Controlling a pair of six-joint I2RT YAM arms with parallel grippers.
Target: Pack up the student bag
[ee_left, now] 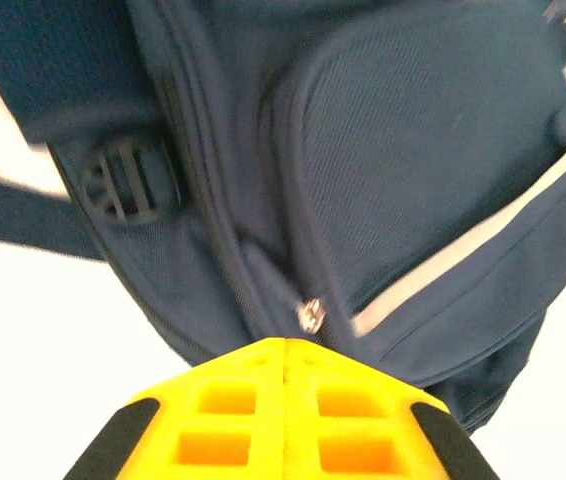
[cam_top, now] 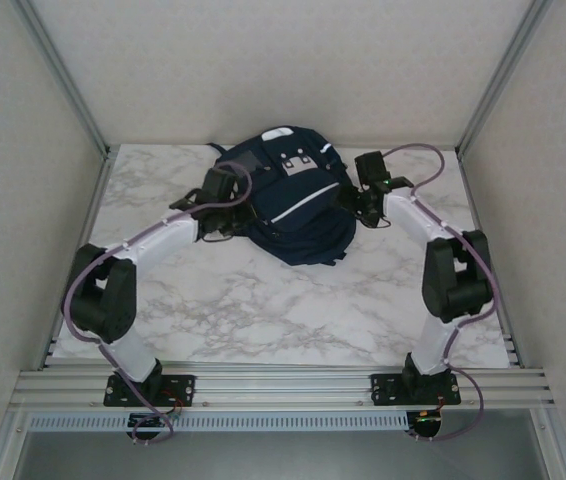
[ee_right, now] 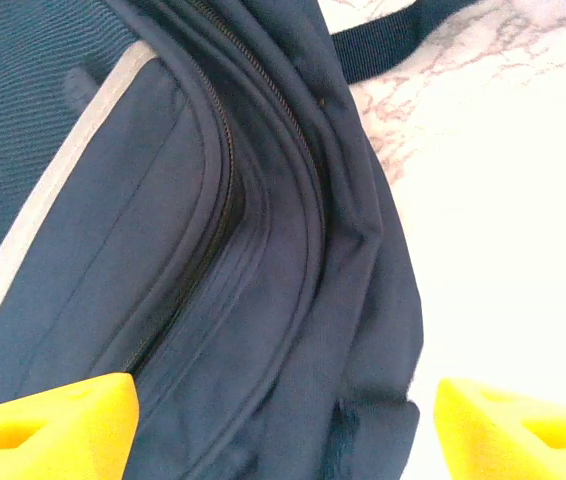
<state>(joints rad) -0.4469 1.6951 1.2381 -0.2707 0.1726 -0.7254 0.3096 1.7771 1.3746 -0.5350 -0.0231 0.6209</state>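
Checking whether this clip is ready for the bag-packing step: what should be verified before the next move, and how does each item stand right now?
1. The backpack lies fully on the table: ok.
2. The left gripper is shut with nothing in it: ok.
3. The left gripper holds the zipper pull: not ok; the pull sits just ahead of it, free.
4. The right gripper is open, astride the backpack's side edge: ok.
5. The zip is opened for packing: not ok; the stretch in the right wrist view looks closed.
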